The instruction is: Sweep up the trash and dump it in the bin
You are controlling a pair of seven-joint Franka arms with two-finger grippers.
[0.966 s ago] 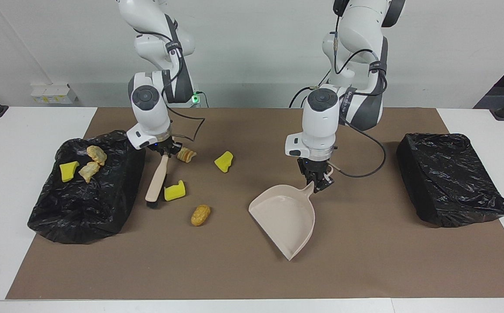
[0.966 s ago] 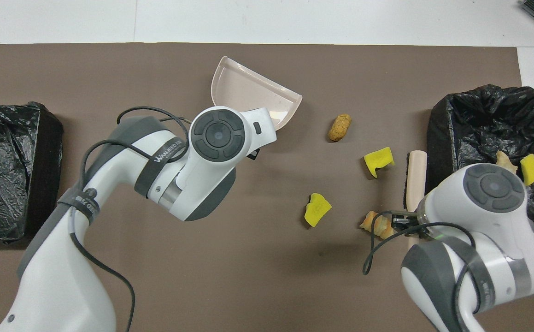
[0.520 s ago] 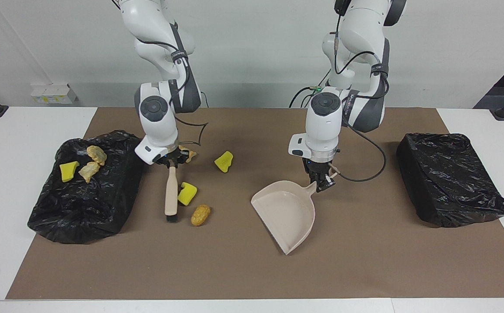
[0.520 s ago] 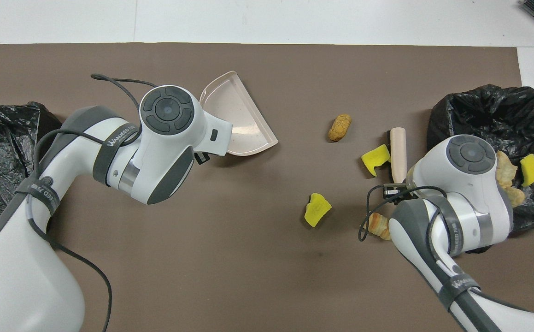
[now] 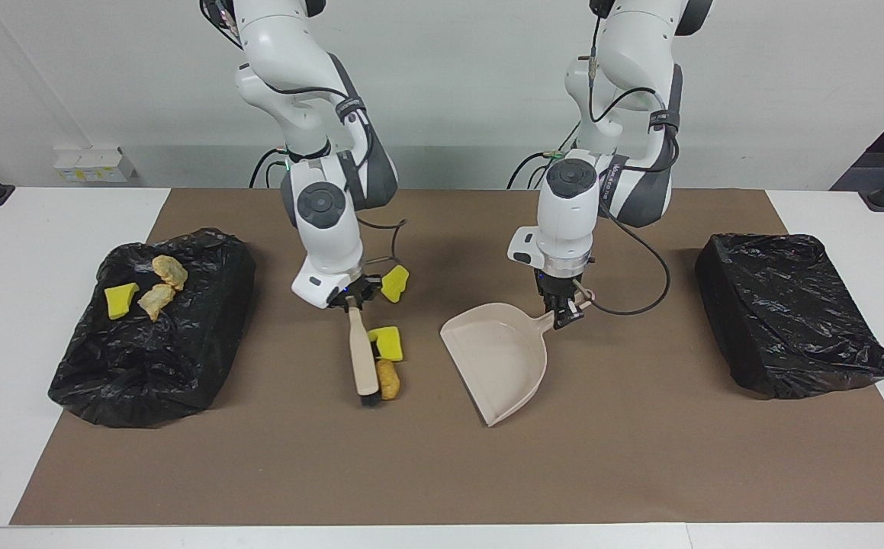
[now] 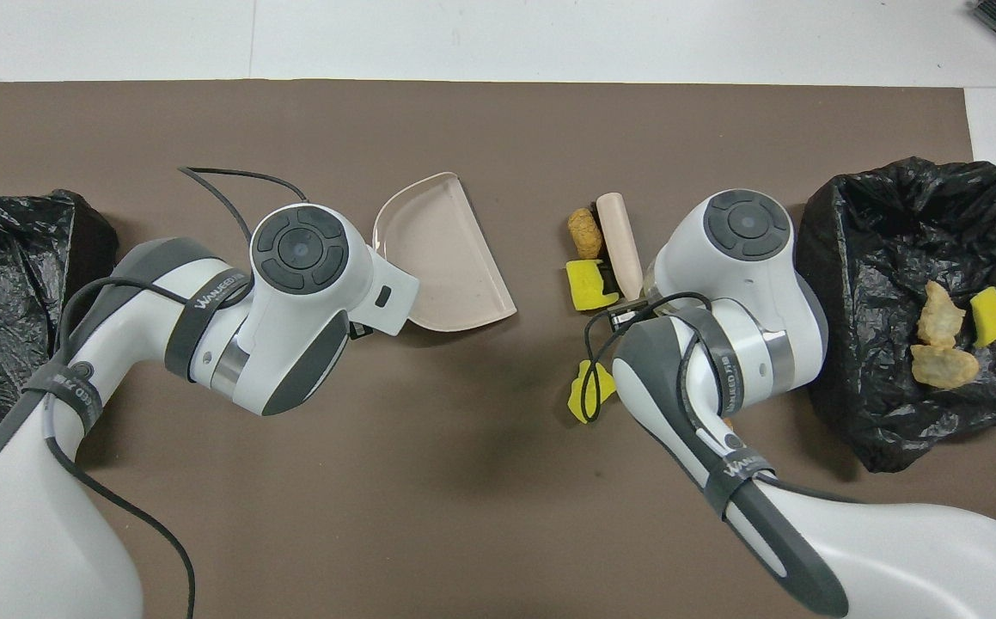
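Observation:
My right gripper [image 5: 351,299] is shut on the handle of the beige brush [image 5: 361,358], whose bristle end rests on the brown mat. Against the brush lie two pieces of trash: a yellow sponge chunk [image 5: 387,343] and a tan lump [image 5: 389,379]; in the overhead view they are the chunk [image 6: 588,285] and the lump [image 6: 584,232] beside the brush [image 6: 620,245]. Another yellow chunk [image 5: 395,283] lies by the right wrist. My left gripper [image 5: 564,311] is shut on the handle of the beige dustpan [image 5: 499,362], its mouth turned toward the brush. The black-lined bin [image 5: 152,343] holds a yellow chunk [image 5: 120,300] and two tan lumps [image 5: 169,268].
A second black-bagged box [image 5: 789,313] stands at the left arm's end of the table. The brown mat [image 5: 640,457] covers the working area, with white table around it. Cables hang from both wrists.
The right arm has swept the brush toward the dustpan, pushing a yellow chunk and the tan lump along. The left gripper has turned the dustpan's mouth toward them.

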